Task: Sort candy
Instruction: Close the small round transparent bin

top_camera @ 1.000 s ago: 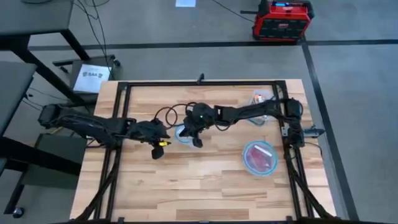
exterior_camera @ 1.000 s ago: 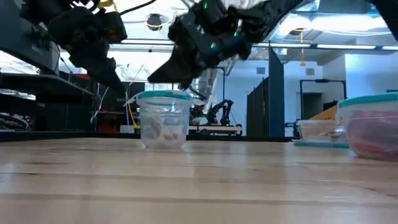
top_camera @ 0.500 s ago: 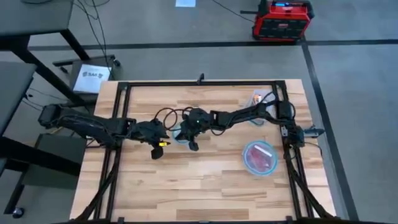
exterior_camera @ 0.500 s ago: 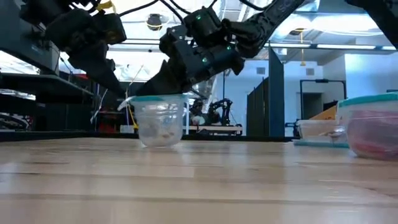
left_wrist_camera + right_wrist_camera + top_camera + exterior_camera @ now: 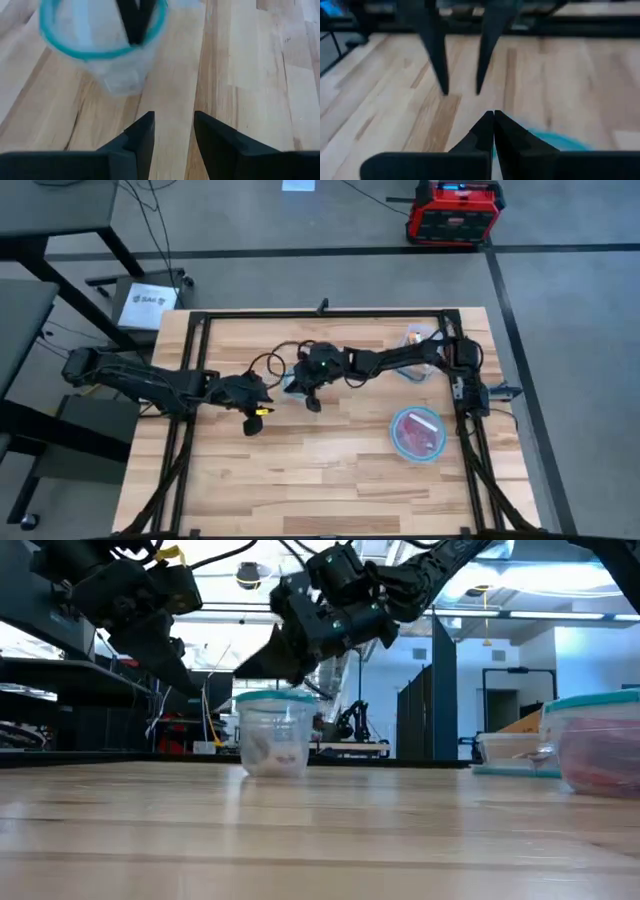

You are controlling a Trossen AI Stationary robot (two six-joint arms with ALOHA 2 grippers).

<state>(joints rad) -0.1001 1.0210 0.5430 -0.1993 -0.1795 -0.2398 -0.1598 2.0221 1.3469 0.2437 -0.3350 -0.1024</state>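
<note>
A small clear cup (image 5: 275, 735) with a teal rim stands upright near the middle of the table (image 5: 330, 470), holding pale candy (image 5: 268, 752) at its bottom. The right gripper (image 5: 312, 402) hangs over the cup, its fingers pressed together with nothing visible between them; in the low view it sits just above the cup's rim. The left gripper (image 5: 172, 132) hovers just beside the cup on the left arm's side, fingers parted and empty, pointing at the cup. A wide tub (image 5: 418, 433) with red candy (image 5: 416, 435) inside lies well apart from the cup, toward the right arm's base. Another tub (image 5: 418, 338), with something orange in it, sits on the cup's side of that base, under the right arm, far from the cup.
</note>
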